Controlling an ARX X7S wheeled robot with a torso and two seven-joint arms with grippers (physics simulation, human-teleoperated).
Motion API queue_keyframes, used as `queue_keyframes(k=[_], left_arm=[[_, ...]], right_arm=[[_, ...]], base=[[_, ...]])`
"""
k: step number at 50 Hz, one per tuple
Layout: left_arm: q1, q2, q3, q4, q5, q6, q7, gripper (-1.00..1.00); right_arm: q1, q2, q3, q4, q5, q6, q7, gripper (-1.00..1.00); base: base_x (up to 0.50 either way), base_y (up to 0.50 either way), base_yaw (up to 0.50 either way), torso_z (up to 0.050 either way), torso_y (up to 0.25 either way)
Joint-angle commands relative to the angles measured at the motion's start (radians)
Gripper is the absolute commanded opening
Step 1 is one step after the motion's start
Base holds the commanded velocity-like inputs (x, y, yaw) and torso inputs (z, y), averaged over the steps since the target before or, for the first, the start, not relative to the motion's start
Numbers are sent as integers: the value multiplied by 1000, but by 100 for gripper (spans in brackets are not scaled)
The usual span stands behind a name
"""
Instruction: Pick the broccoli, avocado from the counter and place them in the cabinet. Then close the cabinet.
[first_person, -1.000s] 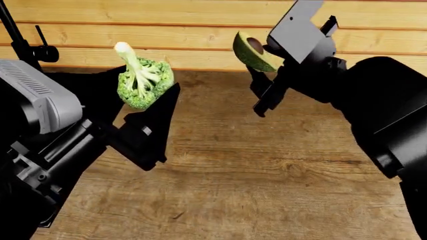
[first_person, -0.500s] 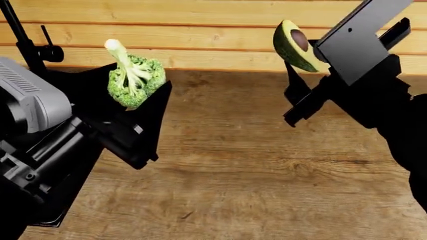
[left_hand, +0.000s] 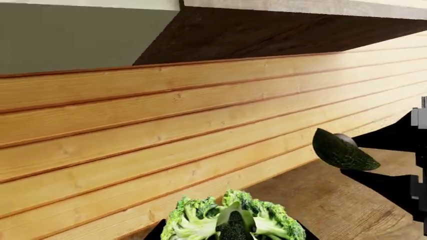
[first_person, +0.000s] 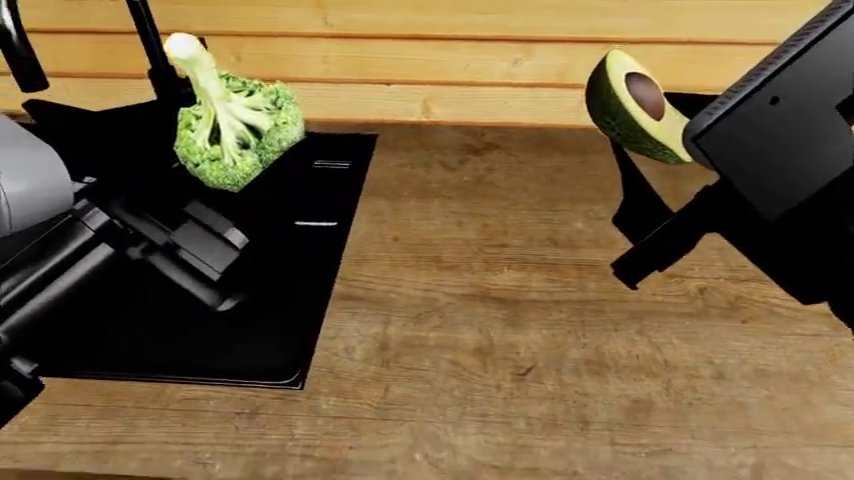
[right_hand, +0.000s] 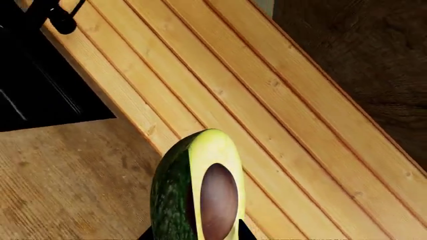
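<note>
The broccoli (first_person: 230, 125), at upper left, is pinched by the left gripper (first_person: 200, 215) and the avocado (first_person: 638, 108), at upper right, by the right gripper (first_person: 667, 205); carrying to the cabinet appears underway, with further lifting judged necessary.

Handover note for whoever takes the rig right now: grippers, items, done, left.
Left gripper: shut on the broccoli, held stalk-up over the black sink.
Right gripper: shut on the avocado, held above the counter, cut face and pit toward the head camera.
Done: both items picked.
Left: place both in the cabinet, then close it. Only a dark wood underside above the plank wall shows; door state not visible.
</note>
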Motion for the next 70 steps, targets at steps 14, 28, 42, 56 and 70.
queue_keyframes(k=[14,28,42,56,70], left_arm=[[-7,-56,-45,-4,-67,24,-30,-100],[-20,-78,-50,-10,-87,33,-47,-100],[-49,-93,-39,-19,-110,39,-65,-100],[-69,-101,-29,-19,-132,48,-79,-100],[-48,-101,-34,-17,-113,54,-61,-100]], right_arm=[[23,-6,43,-37,30,91,24,-100],[42,-14,85,-45,75,111,33,-100],[0,-30,208,-41,127,76,29,-100],[33,-23,201,-39,160,87,41,-100],[46,-19,153,-20,176,107,82,-100]], base=[[-182,473,0,0,0],[-28,499,0,0,0],[-10,500,0,0,0],[49,504,0,0,0],[41,263,0,0,0]])
